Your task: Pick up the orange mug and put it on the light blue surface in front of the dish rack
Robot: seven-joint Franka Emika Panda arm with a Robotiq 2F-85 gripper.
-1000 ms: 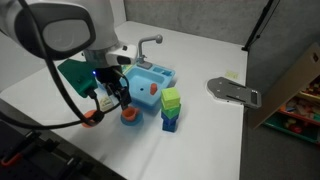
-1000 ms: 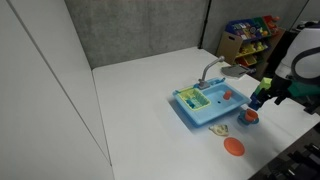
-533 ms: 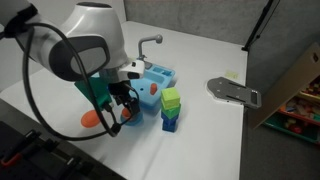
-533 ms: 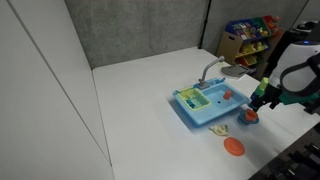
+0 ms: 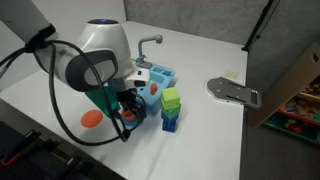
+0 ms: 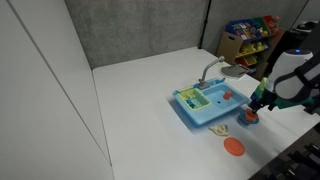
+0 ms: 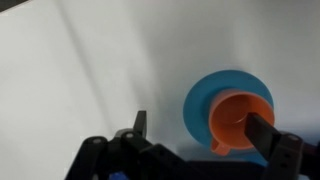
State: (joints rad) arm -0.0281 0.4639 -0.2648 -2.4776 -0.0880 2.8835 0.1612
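Note:
The orange mug [image 7: 238,118] stands upright on a round blue saucer [image 7: 203,96], handle toward the camera in the wrist view. My gripper [image 7: 200,125] is open just above it, with one finger over the mug's right rim and the other out to the left of the saucer. In both exterior views the gripper [image 5: 127,104] [image 6: 256,101] hangs low over the mug [image 5: 128,116] [image 6: 249,116], which is partly covered by the fingers in the first. The light blue toy sink unit [image 5: 157,77] [image 6: 207,108] with its faucet sits just beyond the mug.
A flat orange disc [image 5: 91,118] [image 6: 233,147] lies on the white table near the mug. A stack of green and blue blocks [image 5: 170,108] stands next to the gripper. A grey flat object [image 5: 235,92] lies further off. A toy shelf [image 6: 248,32] stands behind.
The arm has swung over and lowered onto the mug, now covering part of it in an exterior view. The orange disc is still in view. The mug has not moved.

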